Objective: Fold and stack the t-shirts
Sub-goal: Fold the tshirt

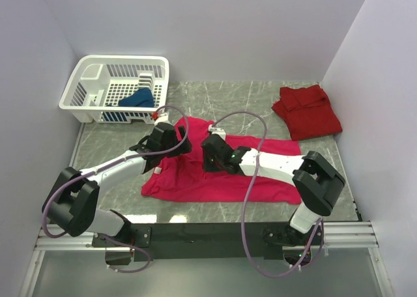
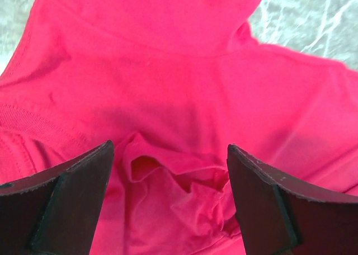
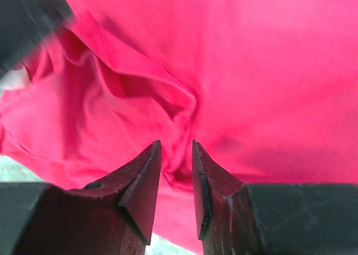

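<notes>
The magenta t-shirt (image 1: 208,180) lies spread across the middle of the table, rumpled near its collar end. My left gripper (image 1: 177,142) hovers over its upper left part, jaws wide open, with a bunched fold (image 2: 184,182) between the fingers (image 2: 84,182). My right gripper (image 1: 208,155) sits on the shirt's middle and is partly open at a ridge of the cloth (image 3: 182,115). The darker red t-shirt (image 1: 306,111) lies folded at the back right. The dark blue t-shirt (image 1: 137,99) lies bundled in the basket.
A white lattice basket (image 1: 124,60) stands at the back left. White walls close the table on the left, back and right. Grey marble tabletop (image 1: 241,95) shows behind the magenta shirt and in the left wrist view (image 2: 313,14).
</notes>
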`<state>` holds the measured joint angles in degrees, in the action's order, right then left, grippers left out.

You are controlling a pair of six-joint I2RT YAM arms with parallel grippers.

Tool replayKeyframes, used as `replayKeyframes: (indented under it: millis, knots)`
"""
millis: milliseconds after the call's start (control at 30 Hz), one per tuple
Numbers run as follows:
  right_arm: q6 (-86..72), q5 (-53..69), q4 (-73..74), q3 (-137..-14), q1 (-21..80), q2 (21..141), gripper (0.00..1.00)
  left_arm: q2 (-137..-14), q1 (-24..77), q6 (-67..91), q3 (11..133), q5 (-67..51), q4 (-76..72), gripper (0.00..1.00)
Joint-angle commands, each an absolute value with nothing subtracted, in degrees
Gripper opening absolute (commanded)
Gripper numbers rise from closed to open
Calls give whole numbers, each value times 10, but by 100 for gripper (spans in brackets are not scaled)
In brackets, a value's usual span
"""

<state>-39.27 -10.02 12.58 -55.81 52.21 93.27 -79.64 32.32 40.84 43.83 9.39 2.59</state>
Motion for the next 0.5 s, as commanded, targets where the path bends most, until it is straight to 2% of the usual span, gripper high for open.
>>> replayKeyframes:
  millis: [0, 300, 467]
  knots:
    - [-376, -108, 108, -603, 520, 958, 36, -792, 323, 390, 439, 95, 45, 88]
    - [-369, -105, 112, -639, 519, 1007, 36, -793, 323, 385, 429, 118, 69, 77]
    - [-374, -114, 132, -649, 520, 1024, 36, -795, 323, 383, 420, 106, 70, 75]
